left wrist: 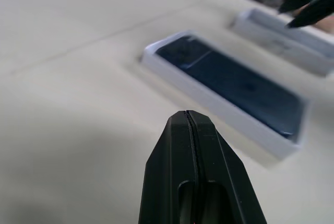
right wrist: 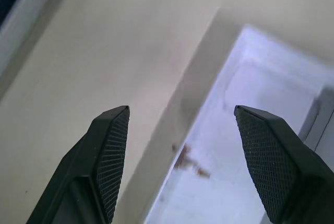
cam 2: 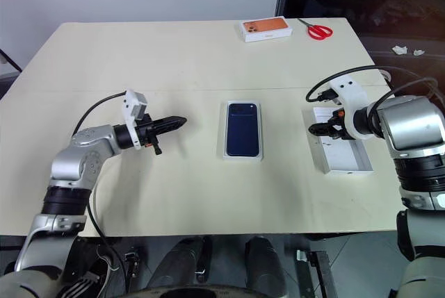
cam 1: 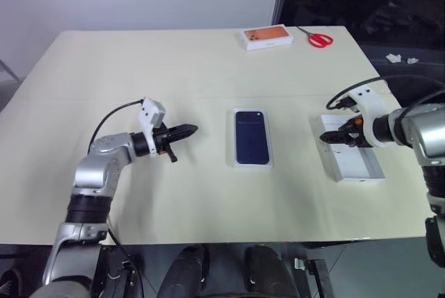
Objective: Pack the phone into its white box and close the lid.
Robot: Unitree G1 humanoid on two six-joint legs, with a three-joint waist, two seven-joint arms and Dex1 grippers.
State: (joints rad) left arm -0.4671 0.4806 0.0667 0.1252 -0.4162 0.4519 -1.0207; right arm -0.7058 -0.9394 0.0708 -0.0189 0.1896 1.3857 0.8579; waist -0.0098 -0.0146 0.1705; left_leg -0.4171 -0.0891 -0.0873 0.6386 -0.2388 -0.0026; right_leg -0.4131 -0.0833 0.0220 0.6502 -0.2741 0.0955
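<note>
The phone (cam 1: 252,137) is seated in the white box (cam 1: 232,159) at the middle of the worktop (cam 1: 174,69). Its long axis runs away from the robot, with the camera corner at the far end. The lid (cam 1: 361,169) lies inside-up to the right, well apart from the box. The right pincer (cam 1: 332,138) is held with its fingers apart over the lid's near-left rim, gripping nothing. If closed on one wall only, the lid is likely to tilt or slip. The left pincer (cam 1: 192,130) is pressed together, empty, left of the box.
</note>
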